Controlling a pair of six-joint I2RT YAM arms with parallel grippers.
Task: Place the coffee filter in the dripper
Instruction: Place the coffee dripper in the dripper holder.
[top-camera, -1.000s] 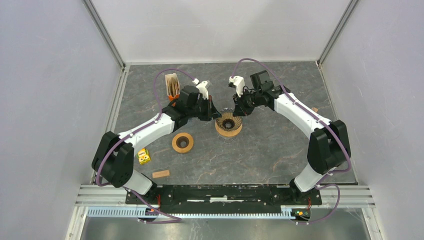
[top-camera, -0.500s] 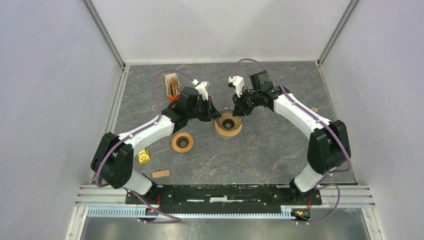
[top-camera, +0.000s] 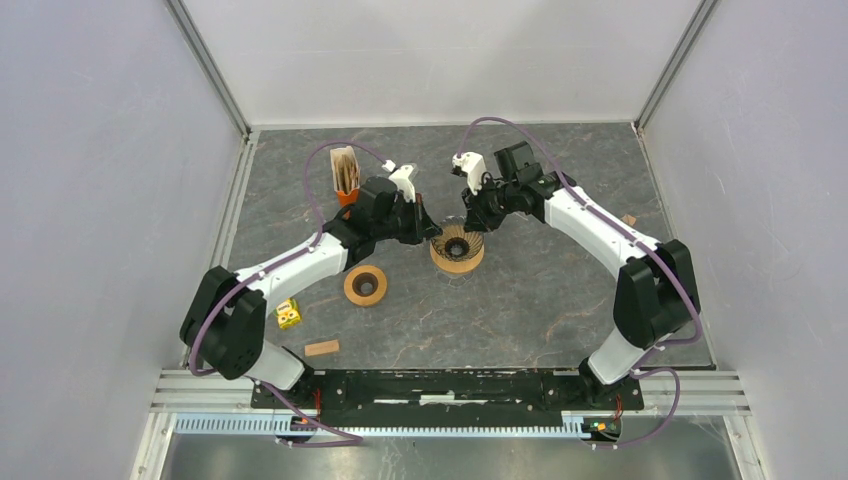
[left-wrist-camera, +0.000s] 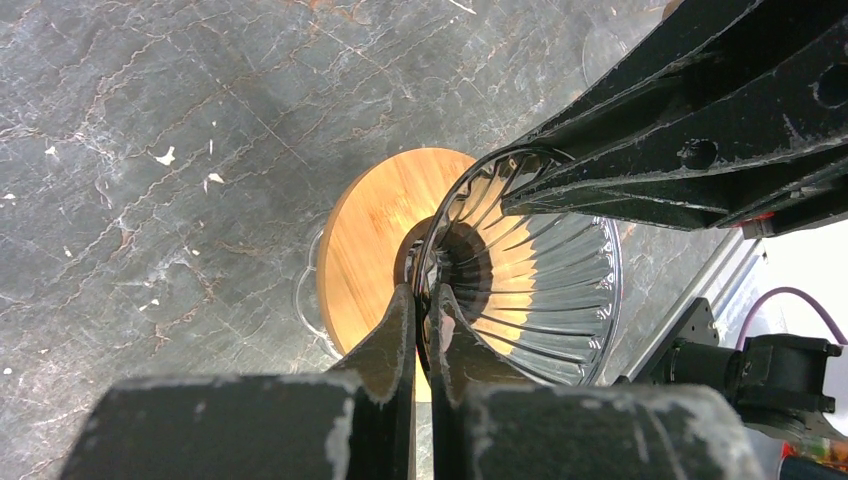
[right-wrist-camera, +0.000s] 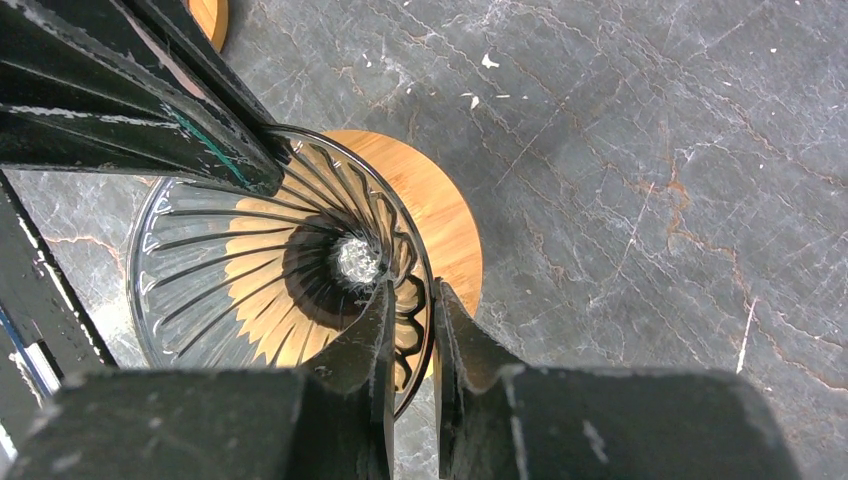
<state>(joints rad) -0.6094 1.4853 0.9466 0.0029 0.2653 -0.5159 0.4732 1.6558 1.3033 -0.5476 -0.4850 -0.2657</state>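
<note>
No writing is legible anywhere; the small yellow cube (top-camera: 288, 313), near left, perhaps carries dark marks, unreadably small.

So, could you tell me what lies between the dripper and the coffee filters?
In the top view, the left gripper and its wrist lie between the coffee filters and the dripper, whose rim it pinches.

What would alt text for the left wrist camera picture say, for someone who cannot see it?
The left gripper pinches the near rim of a clear ribbed glass dripper sitting on a round wooden base. The right gripper grips the far rim, above a grey marbled table.
</note>
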